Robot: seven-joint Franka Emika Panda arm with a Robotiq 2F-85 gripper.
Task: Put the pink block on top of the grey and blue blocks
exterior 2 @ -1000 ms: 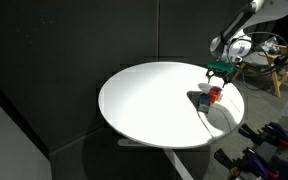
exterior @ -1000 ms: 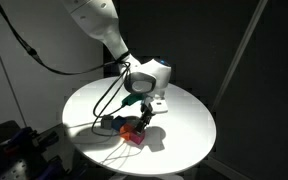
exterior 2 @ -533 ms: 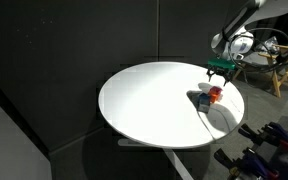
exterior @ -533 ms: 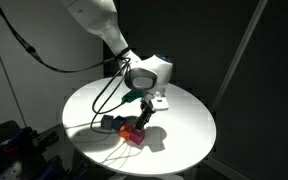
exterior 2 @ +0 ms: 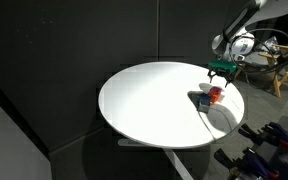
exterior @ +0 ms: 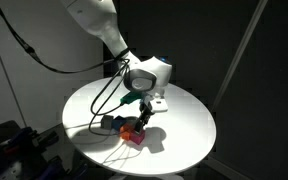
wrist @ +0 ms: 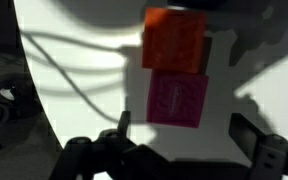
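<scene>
In the wrist view the pink block (wrist: 176, 100) lies on the white table, touching an orange cube (wrist: 174, 40) beyond it. My gripper (wrist: 184, 132) is open and empty, with its two dark fingers either side of the pink block's near edge and above it. In both exterior views the gripper (exterior: 140, 117) (exterior 2: 218, 76) hangs just over a small reddish cluster of cubes (exterior: 132, 135) (exterior 2: 215, 94). A dark blue block (exterior: 110, 123) sits beside that cluster. The grey block (exterior: 158, 102) lies beside the blue one.
The round white table (exterior: 189, 130) (exterior 2: 144, 105) stands against dark curtains. Cables trail from the arm across the table near the cubes (exterior: 109, 100). The cubes lie close to the table's edge in an exterior view (exterior 2: 234, 100). Equipment stands beyond that edge (exterior 2: 274, 70).
</scene>
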